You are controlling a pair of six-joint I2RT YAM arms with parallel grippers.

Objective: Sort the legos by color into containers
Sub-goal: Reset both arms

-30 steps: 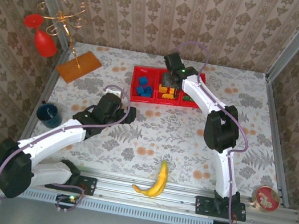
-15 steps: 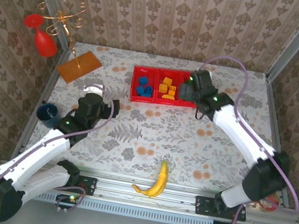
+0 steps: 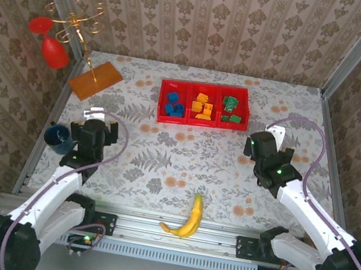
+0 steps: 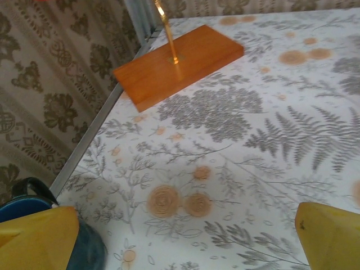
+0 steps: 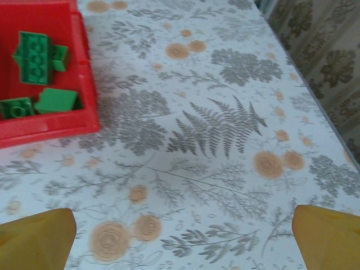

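Sorted by color, blue legos (image 3: 172, 105), orange legos (image 3: 203, 107) and green legos (image 3: 232, 110) lie in the left, middle and right compartments of the red tray (image 3: 196, 124) at the far side of the floral surface (image 3: 182, 163). The left end effector (image 3: 94, 120) is poised well apart from the tray near the surface's left edge, its yellow fingers (image 4: 39, 236) spread wide. The dark blue cup (image 3: 58, 138) sits just beside it, and the orange board (image 3: 96, 80) with its gold wire stand (image 3: 80, 26) lies ahead. The right end effector (image 3: 270, 140), likewise wide open, is near the tray's right end. A banana (image 3: 188, 219) lies at the near edge between the arm bases.
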